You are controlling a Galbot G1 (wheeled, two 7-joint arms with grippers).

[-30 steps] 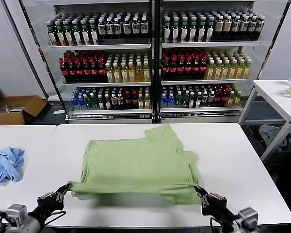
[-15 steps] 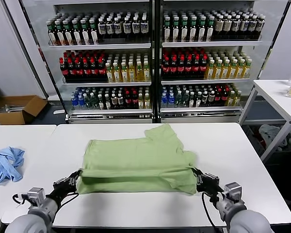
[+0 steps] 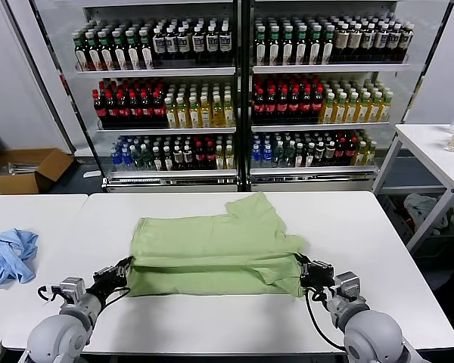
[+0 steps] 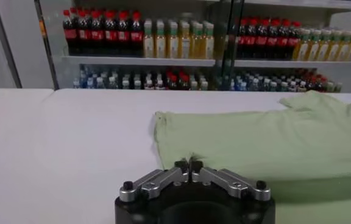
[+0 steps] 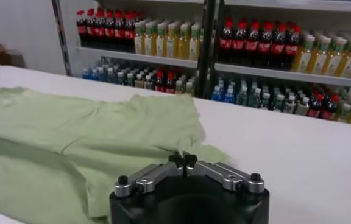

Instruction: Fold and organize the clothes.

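The light green shirt (image 3: 216,253) lies in the middle of the white table (image 3: 348,227), its near hem lifted and carried back over itself. My left gripper (image 3: 126,266) is shut on the shirt's near left corner, and my right gripper (image 3: 301,267) is shut on the near right corner. In the left wrist view the shut fingertips (image 4: 189,164) pinch the green cloth (image 4: 261,140). In the right wrist view the shut gripper (image 5: 182,160) pinches the cloth (image 5: 72,134) too. No print or buttons are visible.
A crumpled sky-blue garment (image 3: 9,255) lies on the left table. Drink shelves (image 3: 238,91) stand behind the tables. Another white table (image 3: 439,151) is at the far right, a cardboard box (image 3: 26,170) on the floor at left.
Both grippers have moved away from the near edge, carrying the shirt's near hem down and back over the shirt. The fold now lies farther from me.
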